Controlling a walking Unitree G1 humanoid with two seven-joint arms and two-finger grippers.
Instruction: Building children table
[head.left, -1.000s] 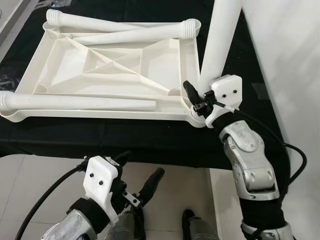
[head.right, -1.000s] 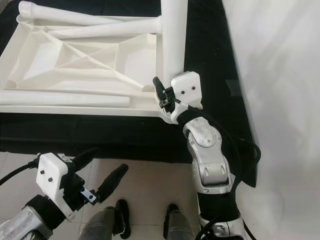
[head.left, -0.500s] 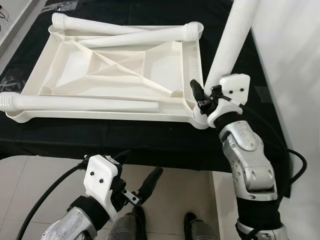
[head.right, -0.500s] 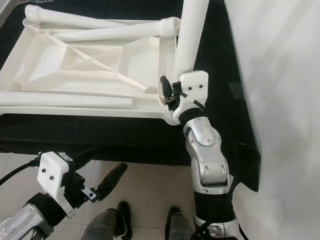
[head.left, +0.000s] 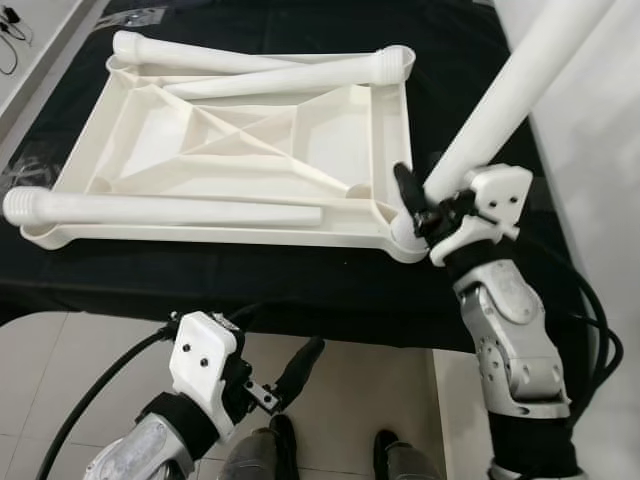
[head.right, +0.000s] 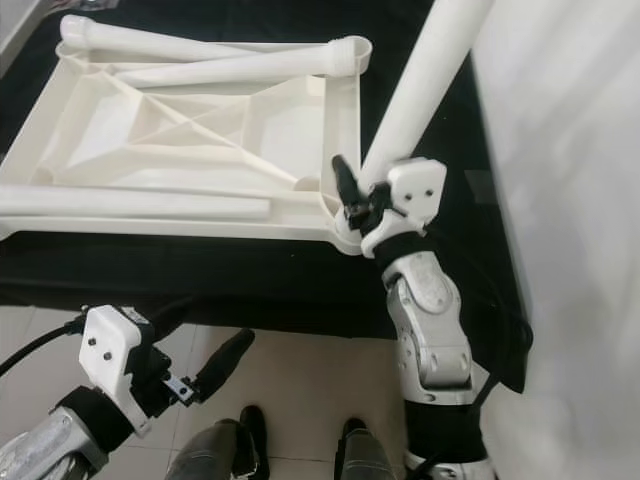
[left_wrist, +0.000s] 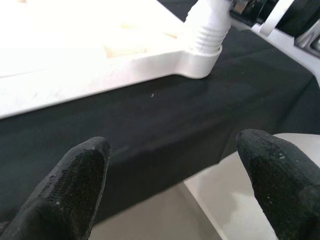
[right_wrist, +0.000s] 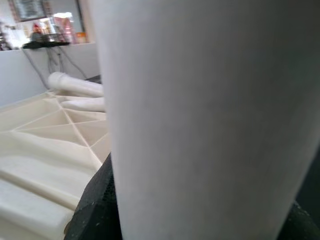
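Black cloth covers the counter (head.left: 250, 285), which stands over a pale tiled floor (head.left: 60, 370). One white plastic tabletop (head.left: 250, 150) lies upside down on the cloth, its ribbed underside facing up. Four white legs are counted. Three lie loose across the inverted tabletop: one far leg (head.left: 190, 55) along the back edge, one angled leg (head.left: 290, 75) just in front of it with its ribbed end at the far right corner, and one near leg (head.left: 160, 208) along the front edge with its ribbed end at the near left corner. The fourth leg (head.left: 510, 90) stands tilted, its lower end seated at the near right corner socket (head.left: 402, 230) and its top leaning away to the robot's right. The right pincer (head.left: 432, 200) is clamped on this fourth leg close above the socket; in the right wrist view the white shaft (right_wrist: 200, 115) sits between the black fingers (right_wrist: 95, 210). The left pincer (head.left: 280, 375) hovers out past the counter's front edge over the floor, holding nothing; the left wrist view shows its two fingertips (left_wrist: 75, 175) spread wide, facing the cloth's hanging edge and the corner socket (left_wrist: 202, 50) beyond. Two dark feet (head.left: 385, 455) show on the floor at the lower edge of the head views.
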